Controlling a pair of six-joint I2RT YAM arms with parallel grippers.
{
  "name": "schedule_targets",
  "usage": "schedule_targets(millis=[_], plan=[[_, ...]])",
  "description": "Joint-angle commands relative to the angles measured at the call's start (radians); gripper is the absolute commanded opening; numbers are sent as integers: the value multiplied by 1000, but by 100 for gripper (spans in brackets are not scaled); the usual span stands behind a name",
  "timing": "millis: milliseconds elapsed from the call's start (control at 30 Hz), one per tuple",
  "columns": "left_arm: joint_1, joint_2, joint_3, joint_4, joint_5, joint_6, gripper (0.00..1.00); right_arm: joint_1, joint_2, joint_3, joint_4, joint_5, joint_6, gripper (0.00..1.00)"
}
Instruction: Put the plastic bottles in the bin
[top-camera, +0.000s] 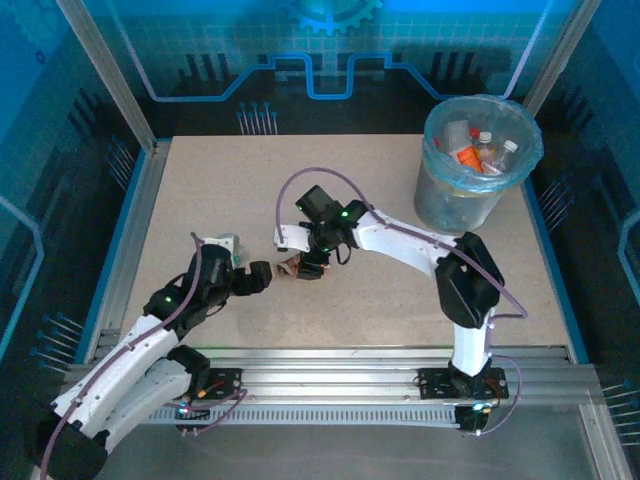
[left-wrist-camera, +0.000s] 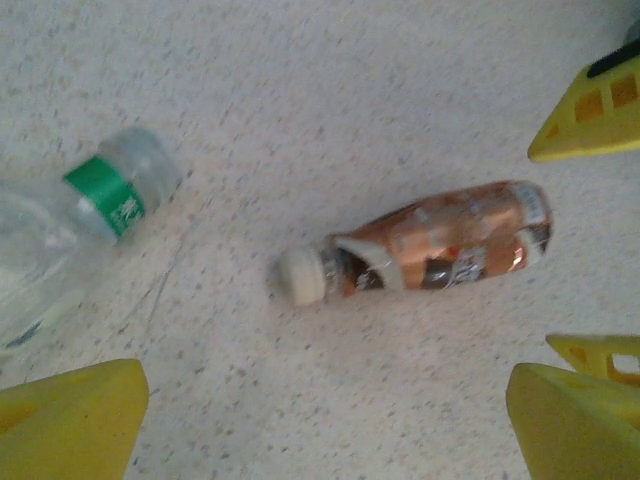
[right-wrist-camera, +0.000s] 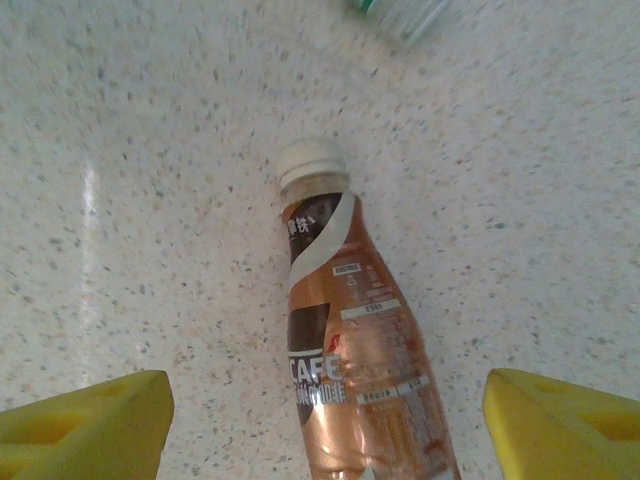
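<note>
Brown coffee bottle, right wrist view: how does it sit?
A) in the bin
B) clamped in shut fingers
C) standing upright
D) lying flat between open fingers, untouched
D: the brown coffee bottle lies flat on the table, the right gripper with its yellow fingers spread wide either side, clear of it.

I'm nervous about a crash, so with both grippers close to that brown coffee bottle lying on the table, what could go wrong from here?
The left gripper and right gripper sit close together, both with open jaws, so they might collide. The brown plastic coffee bottle lies on its side and could roll when squeezed. The clear green-labelled plastic bottle nearby might get knocked.
</note>
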Motion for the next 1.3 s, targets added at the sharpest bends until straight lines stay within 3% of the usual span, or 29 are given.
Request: schedule_targets(millis=[0,433,667,900,1067,1267], plan=[[11,-11,-28,-2,-41,-19,94,15,63,71,-60,38,-85,82],[11,-11,-57,12,-65,-22,95,39,238,161,-138,204,-131,82],[10,-11,-52,21,-54,-31,95,40,271,164,-136,249,-119,74],[11,-12,-46,30,-73,-8,95,39,186,136,-137,283,-83,56],[11,2,-29,114,-73,7,94,4,81,145,-188,310,-27,52],[11,133,87,283,-32,51,93,-124,-85,224,-273,350,102,49]])
